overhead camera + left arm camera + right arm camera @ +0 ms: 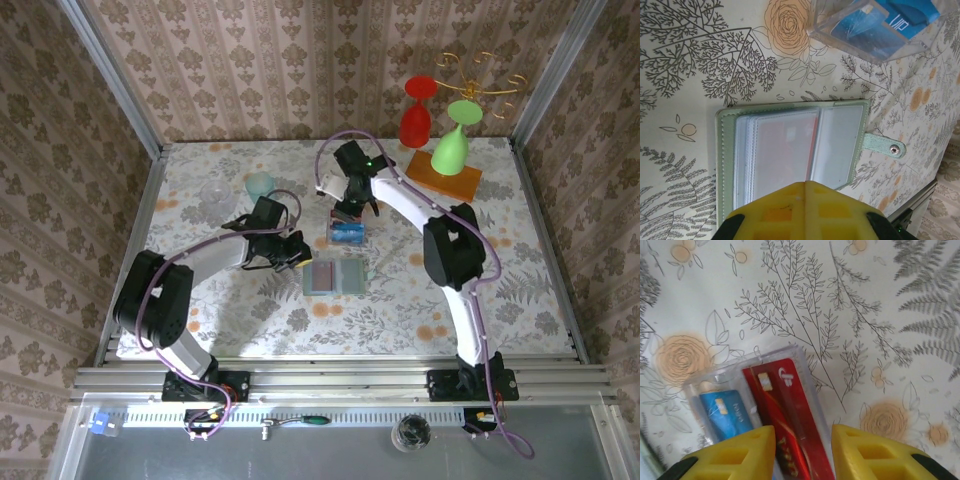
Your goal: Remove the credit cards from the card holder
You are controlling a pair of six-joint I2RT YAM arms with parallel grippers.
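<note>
1. right gripper (803, 440): jaws apart, straddling the red card (782, 407), which stands tilted inside the clear box (740, 366).
2. blue card (727, 412) sits beside the red one in the same box.
3. left gripper (805, 190): fingers closed together, tips over the card holder (726, 160) (touching it or not, can't tell).
4. card holder lies open and flat mid-table (400, 310), with the box just behind it toward the far edge.
5. a reddish card (785, 150) shows through one clear sleeve, and the snap strap (882, 146) sticks out sideways.
</note>
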